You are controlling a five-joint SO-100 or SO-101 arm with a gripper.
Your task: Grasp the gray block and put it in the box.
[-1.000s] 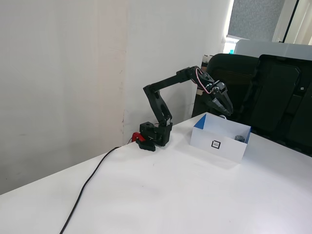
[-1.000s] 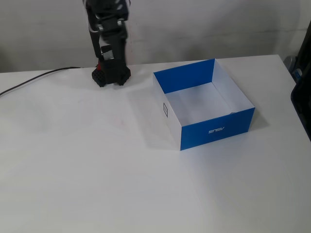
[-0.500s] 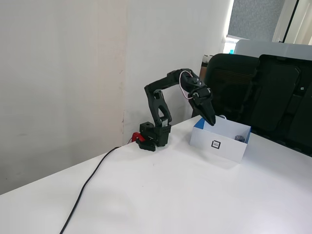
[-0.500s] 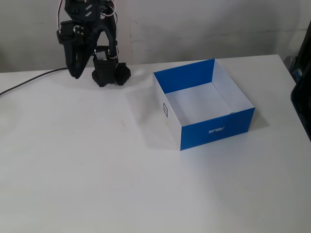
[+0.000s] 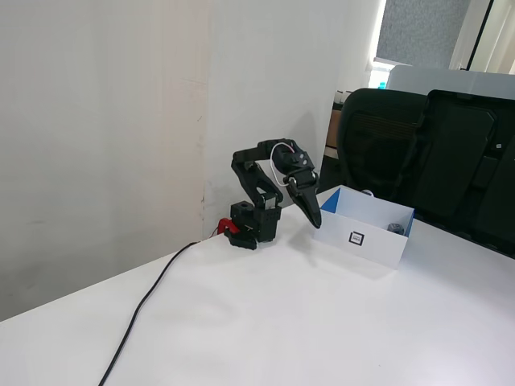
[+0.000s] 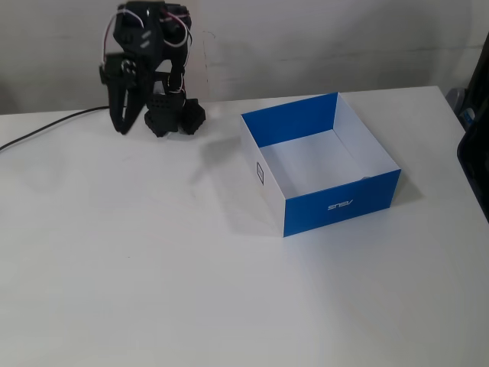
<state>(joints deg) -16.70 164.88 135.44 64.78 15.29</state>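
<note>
Black and tapered, the gripper [image 5: 312,219] hangs tip-down over the bare white table [image 5: 265,322], just in front of the arm's base [image 5: 257,223]. The arm is folded tight above it. Its two fingers look pressed together into a single point with nothing between them, and the other fixed view [image 6: 121,126] shows the same narrow, empty wedge. It hangs well away from the box [image 5: 378,245] on the base side, clear of the rim and not touching it. That tucked pose reads as a resting fold rather than a reach, which makes sense if the carrying is over. The box is low, white on the side with the small square marker [image 5: 356,238] and blue on the other outer walls [image 6: 344,205]. It sits on the table near the arm, within easy reach. The gray block [image 5: 394,227] shows as a small dark lump just above the rim at the end of the box farthest from the arm, so it seems to lie inside, against that end wall. From the higher camera the blue wall nearest the lens hides that strip of floor, and the block cannot be made out there. I judge the task as good as done, with nothing left for the gripper to hold. A black cable [image 5: 149,297] runs from the base across the table, well away from the box, and a dark office chair [image 5: 386,137] stands behind.
</note>
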